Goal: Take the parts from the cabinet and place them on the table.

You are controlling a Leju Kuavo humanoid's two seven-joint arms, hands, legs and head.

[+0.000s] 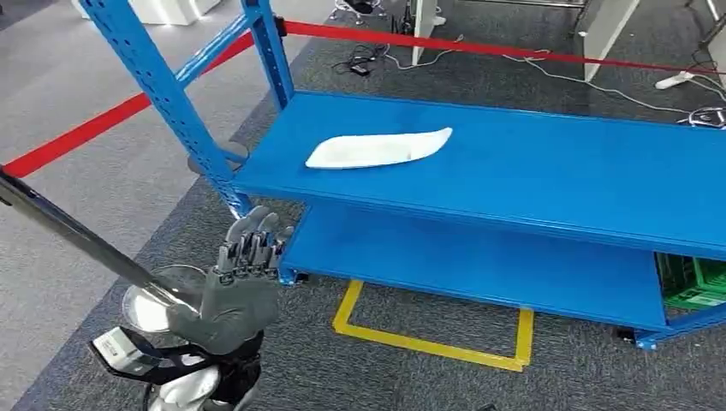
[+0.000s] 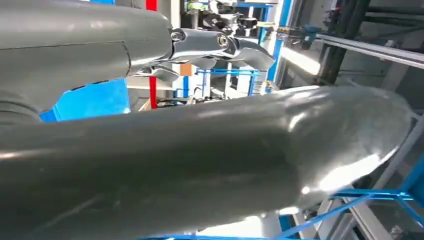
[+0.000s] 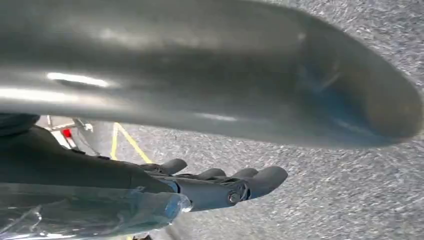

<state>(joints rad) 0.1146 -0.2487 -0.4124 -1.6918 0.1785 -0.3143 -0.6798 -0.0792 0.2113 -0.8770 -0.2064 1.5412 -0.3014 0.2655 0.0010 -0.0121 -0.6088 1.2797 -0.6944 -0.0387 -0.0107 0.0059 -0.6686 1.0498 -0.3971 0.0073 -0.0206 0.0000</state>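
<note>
Head view: hovered empty, fingers loosely apart and upright, left hand beside the front corner of the blue shelf, just below its top deck. Lay alone on that deck a white part, well apart from the hand. Stood close by the fingers a blue upright post; judged the main hazard, knuckles catching post or deck edge on the way up. Judged a second risk: slim, shallow part sliding off across smooth metal if nudged rather than grasped. Sat at the lower right a green crate, contents too cropped to tell.

Left wrist view: showed fingers extended, nothing between them.

Right wrist view: hung over grey carpet right hand, fingers straight and close together, holding nothing.
</note>
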